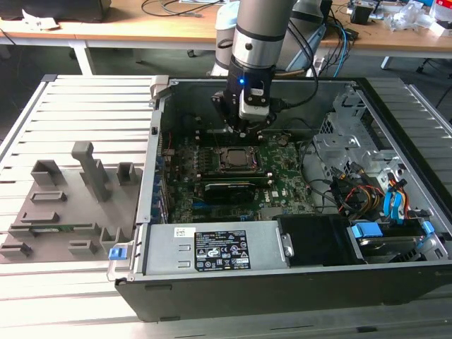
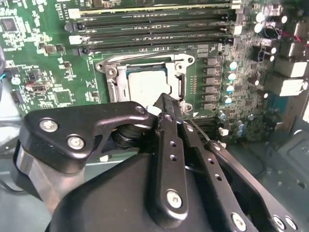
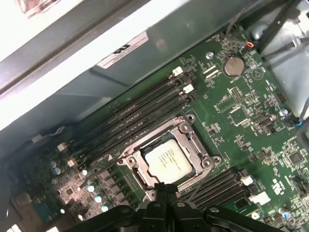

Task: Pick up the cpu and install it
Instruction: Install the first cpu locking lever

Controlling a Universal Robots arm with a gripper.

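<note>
Cpu (image 3: 166,159) lies flat within the socket frame (image 3: 198,145) on the motherboard (image 3: 231,96). The gripper (image 3: 166,185) hangs just above its near edge, fingers pressed together, holding nothing. Risk: a slightly skewed chip, pushed down, could bend socket pins.

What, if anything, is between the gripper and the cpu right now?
Nothing visible. In the first wrist view the cpu lies bare inside the socket frame, and the gripper hangs near its edge with clear air between them.
</note>
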